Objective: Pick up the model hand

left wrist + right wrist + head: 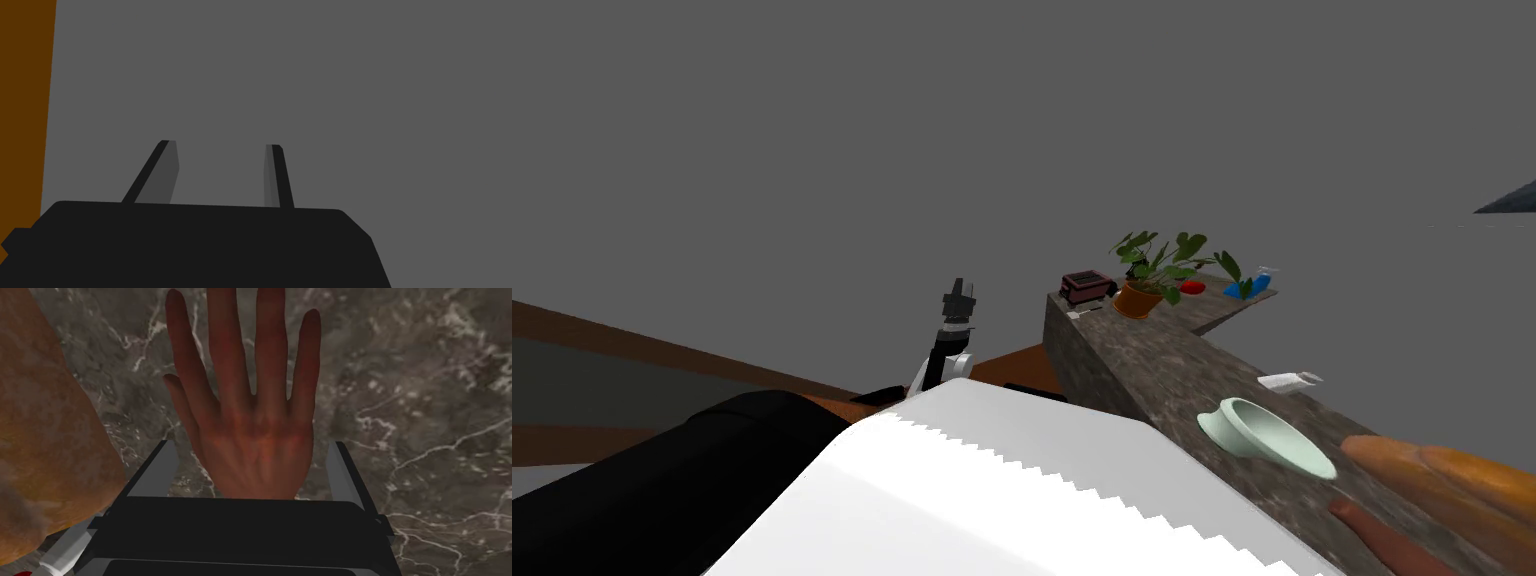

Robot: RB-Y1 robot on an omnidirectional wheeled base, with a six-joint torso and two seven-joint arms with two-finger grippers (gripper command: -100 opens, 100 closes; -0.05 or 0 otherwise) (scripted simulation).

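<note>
The model hand point(255, 423) is reddish brown and lies flat, back up, on a dark marbled counter point(425, 388). My right gripper point(252, 455) is open and straddles its wrist end. One finger point(160, 470) stands on each side, with a small gap to the hand. In the head view a part of the model hand point(1380, 540) shows at the counter's near right end. My left gripper point(959, 298) is raised left of the counter, open and holding nothing, its fingers point(167, 170) against a grey wall.
An orange-brown loaf point(45, 438) lies close beside the model hand, also seen as the loaf point(1452, 478). Along the counter point(1152, 370) stand a pale green bowl point(1267, 435), a white tube point(1290, 381), a potted plant point(1142, 290) and a dark toaster point(1086, 286).
</note>
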